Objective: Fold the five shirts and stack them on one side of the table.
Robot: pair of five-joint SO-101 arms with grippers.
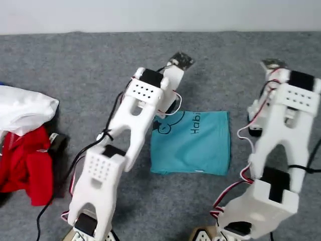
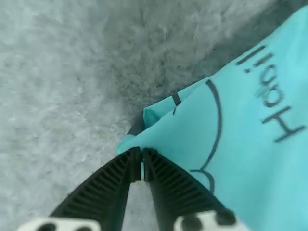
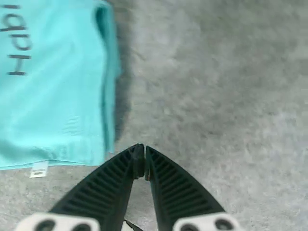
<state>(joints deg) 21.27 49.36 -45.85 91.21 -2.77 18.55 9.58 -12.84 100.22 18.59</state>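
Grey fuzzy carpet (image 1: 75, 65) is overlaid by a folded rectangular teal shirt (image 1: 193, 145) — flanked by the left gripper (image 2: 138, 166) and right gripper (image 3: 139, 161), ribbed jaws pressed closed.

A grey mat (image 1: 75, 70) covers the table from left to right and from the near edge to the far one. Its surface is fuzzy and mottled, like short carpet pile or felt, and it lies flat with no folds. Close up, the fibres show as pale and darker grey flecks. Along the far edge runs a plain white band (image 1: 160, 15), probably a wall, meeting the mat in a straight line.
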